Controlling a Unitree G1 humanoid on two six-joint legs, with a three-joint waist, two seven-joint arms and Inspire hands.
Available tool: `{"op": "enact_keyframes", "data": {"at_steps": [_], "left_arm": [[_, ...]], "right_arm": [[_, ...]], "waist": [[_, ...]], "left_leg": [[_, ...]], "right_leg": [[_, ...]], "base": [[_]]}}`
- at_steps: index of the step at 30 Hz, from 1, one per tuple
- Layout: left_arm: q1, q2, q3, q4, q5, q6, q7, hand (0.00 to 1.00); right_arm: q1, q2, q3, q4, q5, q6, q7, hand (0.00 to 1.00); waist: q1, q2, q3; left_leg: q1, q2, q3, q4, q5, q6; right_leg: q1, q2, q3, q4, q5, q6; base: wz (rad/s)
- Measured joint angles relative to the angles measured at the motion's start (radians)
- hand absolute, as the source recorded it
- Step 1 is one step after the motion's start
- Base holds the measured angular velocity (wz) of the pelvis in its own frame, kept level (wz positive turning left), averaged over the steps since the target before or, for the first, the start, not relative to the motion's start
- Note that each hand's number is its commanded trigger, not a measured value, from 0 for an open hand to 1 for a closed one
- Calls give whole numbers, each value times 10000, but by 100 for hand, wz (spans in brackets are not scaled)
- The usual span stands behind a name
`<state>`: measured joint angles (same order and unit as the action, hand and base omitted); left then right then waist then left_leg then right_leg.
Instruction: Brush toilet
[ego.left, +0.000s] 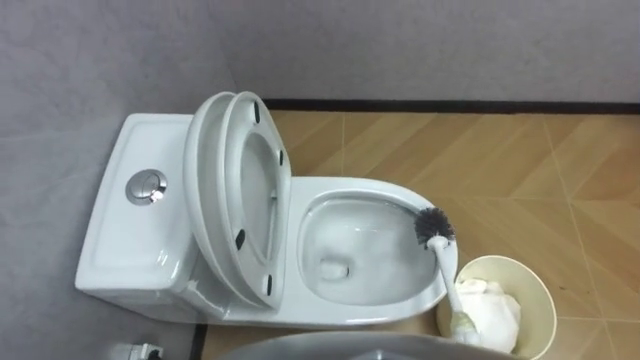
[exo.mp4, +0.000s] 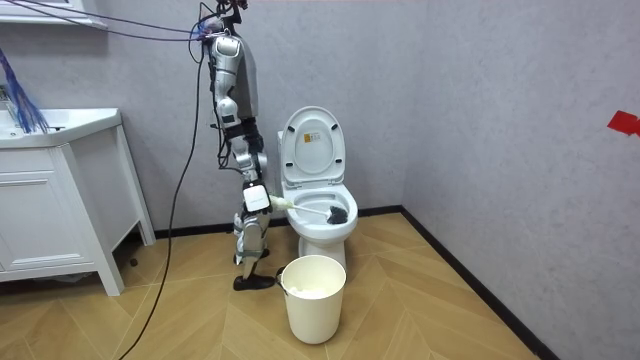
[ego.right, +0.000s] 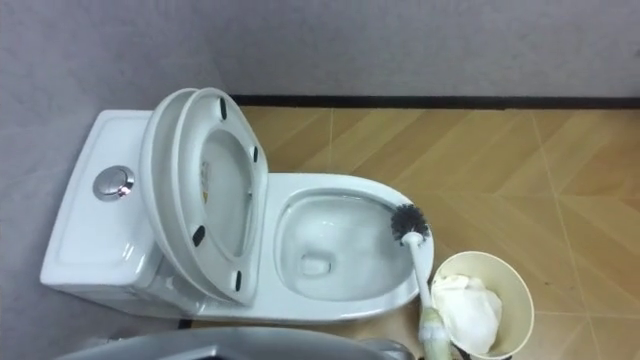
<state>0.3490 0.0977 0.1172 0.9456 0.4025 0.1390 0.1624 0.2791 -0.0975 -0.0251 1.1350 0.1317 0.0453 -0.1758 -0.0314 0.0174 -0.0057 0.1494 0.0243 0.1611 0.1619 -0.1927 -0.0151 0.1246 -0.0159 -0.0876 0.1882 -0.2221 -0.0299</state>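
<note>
A white toilet (ego.left: 352, 186) has its lid and seat (ego.left: 232, 180) raised against the tank. The toilet brush (ego.left: 434, 228) has a black bristle head resting at the bowl's front rim, inside the bowl. Its white handle (ego.left: 447, 282) slants down to the lower right. In the room view my right hand (exo.mp4: 258, 198) is curled round the handle's end, with the brush (exo.mp4: 318, 211) reaching across into the bowl. I stand at the toilet's side, close to the wall, facing the bowl.
A cream waste bin (ego.left: 535, 296) with white paper inside stands on the wooden floor beside the bowl's front, right under the brush handle. A chrome flush button (ego.left: 146, 187) sits on the tank. A white vanity cabinet (exo.mp4: 60, 205) stands at the room view's left.
</note>
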Motion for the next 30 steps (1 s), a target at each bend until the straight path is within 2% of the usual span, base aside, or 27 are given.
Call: {"op": "enact_keyframes", "data": {"at_steps": [7,8,9,12,16,18,23,30], "left_arm": [[-17,-35,2,212,-519,129,36,0],[3,-35,16,219,-600,132,36,0],[27,-38,16,231,-597,136,36,0],[46,-41,58,251,-596,165,35,0],[77,-67,280,307,-574,216,30,0],[-142,-66,465,533,-571,211,26,0],[-216,-64,713,784,-590,222,14,0],[-317,-70,771,1361,-857,285,-18,0]], "right_arm": [[25,-25,-99,112,1844,203,296,100],[34,99,-449,79,2672,199,296,65],[-2,227,-899,81,3699,211,237,0],[59,223,-1664,379,5561,364,153,0],[155,222,-2157,705,6792,419,221,0],[145,214,-2197,1088,7299,482,376,0],[95,213,-2230,1478,7940,816,799,0],[-259,183,-2318,1878,8012,1093,1366,0]], "waist": [[-159,-2,-2],[-171,-7,-5],[-213,-9,-7],[-346,-8,-6],[-544,-7,-6],[-541,-11,-8],[-481,-32,-22],[-465,-50,-30]], "left_leg": [[27,19,-7,-51,-70,86],[39,38,-10,-107,-77,95],[40,48,-2,-107,-89,104],[23,6,37,-112,-92,110],[0,18,38,-111,-110,91],[-6,25,34,-110,-132,81],[-20,25,46,-86,-180,96],[-57,18,35,0,-189,104]], "right_leg": [[24,29,24,11,54,55],[21,38,54,9,68,64],[18,43,73,-4,86,69],[-7,47,84,-11,105,78],[-61,62,127,-5,100,67],[-86,78,170,1,95,60],[-136,139,205,-2,94,62],[-176,127,202,-5,95,63]], "base": [[-1],[-6],[-7],[-1],[-5],[-6],[-2],[0]]}}
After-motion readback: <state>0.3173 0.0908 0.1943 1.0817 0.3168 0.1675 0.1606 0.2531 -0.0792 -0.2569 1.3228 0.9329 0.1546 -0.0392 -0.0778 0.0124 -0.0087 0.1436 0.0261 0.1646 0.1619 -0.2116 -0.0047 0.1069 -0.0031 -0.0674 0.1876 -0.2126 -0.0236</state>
